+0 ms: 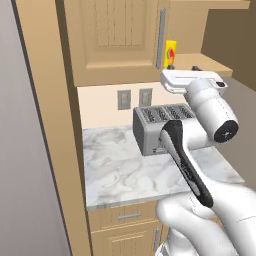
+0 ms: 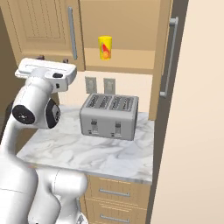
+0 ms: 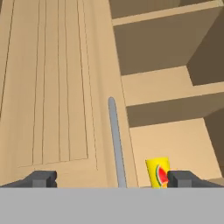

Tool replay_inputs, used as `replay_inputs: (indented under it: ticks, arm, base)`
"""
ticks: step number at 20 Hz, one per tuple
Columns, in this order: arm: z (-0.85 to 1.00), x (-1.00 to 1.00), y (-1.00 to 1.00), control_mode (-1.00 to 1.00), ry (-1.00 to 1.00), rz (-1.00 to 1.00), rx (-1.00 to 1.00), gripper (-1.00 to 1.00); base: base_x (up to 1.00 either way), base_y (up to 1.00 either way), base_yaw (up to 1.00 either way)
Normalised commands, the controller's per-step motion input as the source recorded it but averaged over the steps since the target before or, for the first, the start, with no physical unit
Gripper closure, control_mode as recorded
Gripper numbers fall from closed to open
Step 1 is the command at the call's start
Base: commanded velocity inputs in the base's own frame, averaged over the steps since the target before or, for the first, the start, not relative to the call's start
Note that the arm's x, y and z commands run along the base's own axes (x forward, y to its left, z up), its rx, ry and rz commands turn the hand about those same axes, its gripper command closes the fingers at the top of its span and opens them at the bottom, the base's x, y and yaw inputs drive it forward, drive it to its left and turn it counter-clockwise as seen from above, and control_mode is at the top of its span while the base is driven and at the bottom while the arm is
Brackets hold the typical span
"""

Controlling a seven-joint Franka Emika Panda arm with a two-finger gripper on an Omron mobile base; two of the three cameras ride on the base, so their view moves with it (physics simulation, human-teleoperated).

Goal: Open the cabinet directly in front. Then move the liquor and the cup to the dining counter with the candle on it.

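The cabinet [image 1: 115,35] hangs straight ahead. Its left door [image 3: 52,87] is closed, with a silver bar handle [image 3: 116,140]. Its right door [image 2: 171,52] is swung out, seen edge-on. The yellow cup [image 1: 171,52] [image 2: 105,47] [image 3: 158,171] stands on the bare lower shelf, just right of that handle. My gripper [image 1: 183,68] [image 2: 53,59] [image 3: 113,179] is open and holds nothing. It hovers below and in front of the left door's bottom edge, and the handle lines up between its tips in the hand view. The liquor, the dining counter and the candle are out of view.
A silver toaster [image 2: 109,116] sits on the short marble counter [image 1: 120,170] under the cabinet. Two wall outlets [image 2: 99,85] are behind it and drawers [image 2: 113,192] below. A tall wood panel [image 1: 45,125] bounds the left side. The open door's handle [image 2: 168,57] juts out on the right.
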Motion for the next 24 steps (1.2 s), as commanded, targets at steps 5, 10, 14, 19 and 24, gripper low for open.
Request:
replay_inputs:
  ticks: [5, 10, 14, 19, 24]
  arm:
    - [0.48, 0.53, 0.05, -1.00, -0.05, 0.08, 0.00, -1.00]
    - [0.16, 0.45, 0.05, -1.00, 0.00, 0.01, -0.01, -1.00]
    - [0.09, 0.46, 0.02, -1.00, 0.01, 0.00, 0.00, -1.00]
    - [0.01, 0.70, 0.00, -1.00, 0.10, 0.00, 0.00, -1.00]
    - [0.00, 0.83, 0.00, -1.00, 0.16, 0.00, 0.00, -1.00]
  base:
    - [0.00, 0.00, 0.00]
    - [0.00, 0.00, 0.00]
    - [0.00, 0.00, 0.00]
    - [0.00, 0.00, 0.00]
    - [0.00, 0.00, 0.00]
